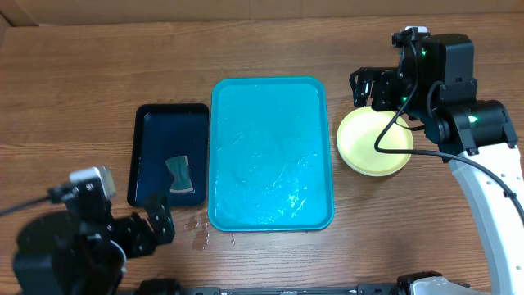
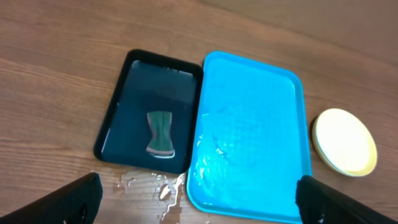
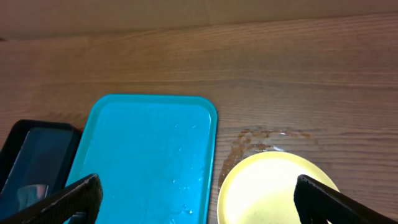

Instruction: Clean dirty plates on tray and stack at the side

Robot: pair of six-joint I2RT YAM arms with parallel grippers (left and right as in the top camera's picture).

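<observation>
**Tray bare, plates piled at the side**

The big bright blue-green plastic tray [image 1: 272,156] lies in the middle of the brown wooden table [image 1: 82,82]. It is a long shape with round corners and a raised edge. Nothing is on it. It looks shiny and wet, with little ripples of water near the bottom end.

The round, pale yellow-green plastic plates [image 1: 360,143] sit on the table just to the right of the tray, not touching it. In the left wrist view the edge looks doubled, so I think it is a pile and not one plate. I cannot count them, and I see no light blue plate. The top one looks smooth and clean. A pile at the side keeps the clean plates away from the wet tray, so the job looks about done.

The small black plastic tray [image 1: 164,131] lies close along the left side of the big one. It holds water and a little grey-green scrubber [image 1: 178,172] that is thin in the middle. That seems a good spot for it, so it drips there. Some drops [image 1: 196,229] lie on the wood near that tray's corner.

The left gripper [image 1: 152,223] hangs high near the front edge, fingers spread wide, holding nothing. The right gripper [image 1: 370,88] hovers over the far edge of the plates, also spread wide with nothing in it.
</observation>
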